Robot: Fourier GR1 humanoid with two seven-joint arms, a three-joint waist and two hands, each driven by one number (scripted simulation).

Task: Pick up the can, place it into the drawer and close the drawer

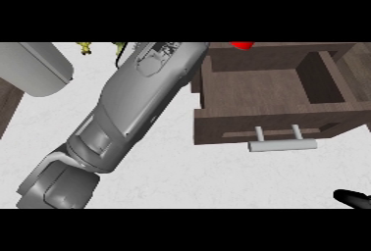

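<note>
right hand (354, 198), only black fingertips visible, state indeterminate; left grey forearm (127, 112) risks striking the open brown wooden drawer (253, 88).

Open drawer (275, 88) at right, left forearm (130, 108) beside it, on the counter (188, 171).

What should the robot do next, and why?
Probably bring the left forearm back from the far edge, so its robot hand and the can come fully into view. The forearm runs up past the view's top, only the red can's end shows, and the open drawer beside it looks empty. The right robot hand rests low.
</note>
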